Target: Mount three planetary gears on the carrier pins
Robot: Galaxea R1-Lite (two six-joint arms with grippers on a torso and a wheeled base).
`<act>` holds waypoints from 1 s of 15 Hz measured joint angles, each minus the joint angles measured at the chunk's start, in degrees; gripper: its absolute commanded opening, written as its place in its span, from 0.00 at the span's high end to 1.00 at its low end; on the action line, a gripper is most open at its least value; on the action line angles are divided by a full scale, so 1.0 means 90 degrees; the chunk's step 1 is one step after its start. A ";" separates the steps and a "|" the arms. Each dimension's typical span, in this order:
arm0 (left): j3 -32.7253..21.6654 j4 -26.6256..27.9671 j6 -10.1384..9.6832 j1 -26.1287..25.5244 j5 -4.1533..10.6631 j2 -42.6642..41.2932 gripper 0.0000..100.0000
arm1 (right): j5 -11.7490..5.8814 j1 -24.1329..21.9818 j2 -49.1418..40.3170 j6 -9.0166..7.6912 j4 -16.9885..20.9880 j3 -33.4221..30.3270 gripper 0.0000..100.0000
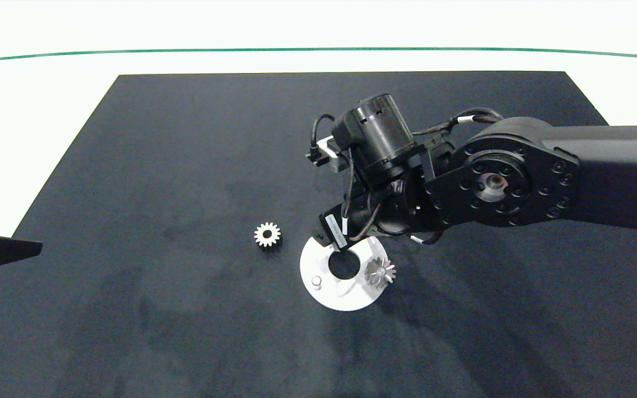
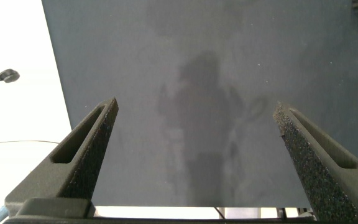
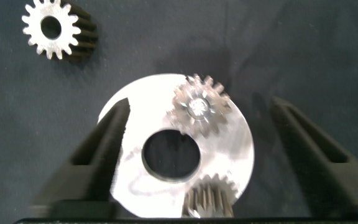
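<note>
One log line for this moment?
right tool open over disc | two gears pinned | one gear on mat | left tool open, parked

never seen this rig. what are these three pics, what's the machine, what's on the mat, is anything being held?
It is a two-armed robot; each arm ends in a two-fingered gripper with a camera on its wrist. One picture looks down from overhead, the other two look out along each gripper's fingers.

On the dark mat lies a white disc with a large centre hole and short pins. Two gears sit on the disc, one seen in the right wrist view, the other at the disc's edge. A bare pin remains. The third gear lies loose on the mat beside the disc.

The right gripper is over the disc, fingers spread wide, holding nothing. The left gripper is parked at the mat's left edge, open and empty.
</note>
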 measured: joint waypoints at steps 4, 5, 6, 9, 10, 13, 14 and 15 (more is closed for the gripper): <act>0.0217 -0.0131 -0.0049 -0.0280 -0.0022 -0.0005 0.00 | -0.0442 -0.0116 -0.1547 0.0037 0.0024 0.1111 0.00; 0.0219 -0.0337 -0.0068 -0.0347 -0.0022 0.0026 0.00 | -0.0542 -0.0196 -0.2212 0.0049 0.0028 0.1604 0.00; 0.0211 -0.0714 -0.0096 -0.0540 -0.0008 0.0084 0.00 | -0.0626 -0.0313 -0.2901 0.0065 0.0037 0.2150 0.00; 0.0214 -0.1243 -0.0252 -0.1533 0.0084 0.0179 0.00 | -0.0775 -0.0777 -0.4760 0.0153 0.0041 0.3690 0.00; 0.0229 -0.1280 -0.0295 -0.1879 0.0092 0.0196 0.00 | -0.0803 -0.0910 -0.5323 0.0177 0.0041 0.4137 0.00; 0.0238 -0.1363 -0.0359 -0.3159 0.0389 0.0331 0.00 | -0.0859 -0.1142 -0.6415 0.0211 0.0026 0.4867 0.00; 0.0238 -0.1436 -0.0364 -0.3576 0.0788 0.0505 0.00 | -0.0870 -0.1158 -0.6595 0.0177 0.0004 0.4899 0.00; 0.0238 -0.1602 -0.0374 -0.3924 0.1241 0.0767 0.00 | -0.0879 -0.1164 -0.6739 0.0129 -0.0061 0.4867 0.00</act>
